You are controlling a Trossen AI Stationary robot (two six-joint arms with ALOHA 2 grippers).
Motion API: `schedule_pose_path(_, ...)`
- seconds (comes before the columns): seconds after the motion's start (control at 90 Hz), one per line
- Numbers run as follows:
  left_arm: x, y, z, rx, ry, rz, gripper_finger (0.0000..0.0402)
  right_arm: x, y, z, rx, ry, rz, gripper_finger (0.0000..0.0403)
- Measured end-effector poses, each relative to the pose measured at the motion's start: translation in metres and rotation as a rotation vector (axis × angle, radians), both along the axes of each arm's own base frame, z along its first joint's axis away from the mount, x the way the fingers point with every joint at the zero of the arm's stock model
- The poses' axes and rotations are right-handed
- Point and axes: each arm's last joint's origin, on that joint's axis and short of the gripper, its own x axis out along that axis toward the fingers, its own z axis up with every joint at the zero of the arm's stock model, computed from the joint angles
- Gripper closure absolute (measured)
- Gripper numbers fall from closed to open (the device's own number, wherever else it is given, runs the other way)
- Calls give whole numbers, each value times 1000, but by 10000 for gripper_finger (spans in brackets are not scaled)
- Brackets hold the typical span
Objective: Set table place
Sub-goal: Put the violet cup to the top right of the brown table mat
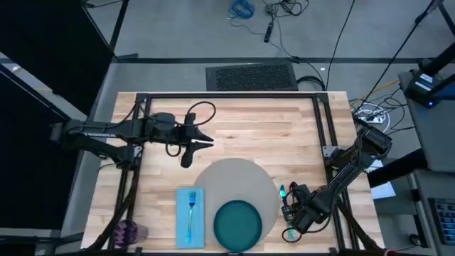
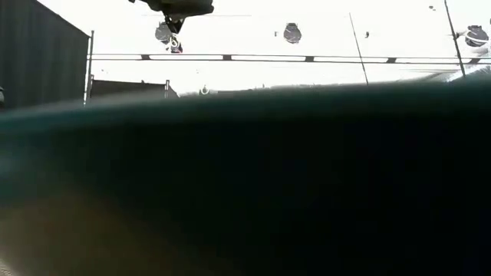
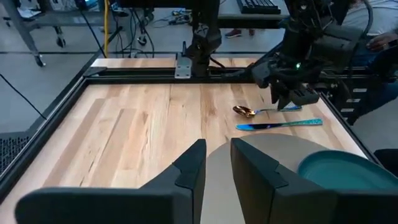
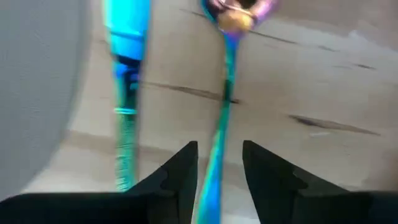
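The table [image 1: 234,124], of light wooden planks in a black frame, is seen from above. Directly on it are laid a round grey mat [image 1: 234,178], a light blue napkin [image 1: 181,217], a knife [image 3: 280,124], a spoon [image 3: 264,111] and a purple cup [image 1: 129,230] near its corner.

A grey floor with a dark ribbed mat [image 1: 250,75] and loose cables [image 1: 281,8] lies beyond.
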Motion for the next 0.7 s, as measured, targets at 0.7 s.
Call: schedule_pose_path(0.7,-2,-3,8,-104,46,15,340,55,-18,78,-194,-353,391,289)
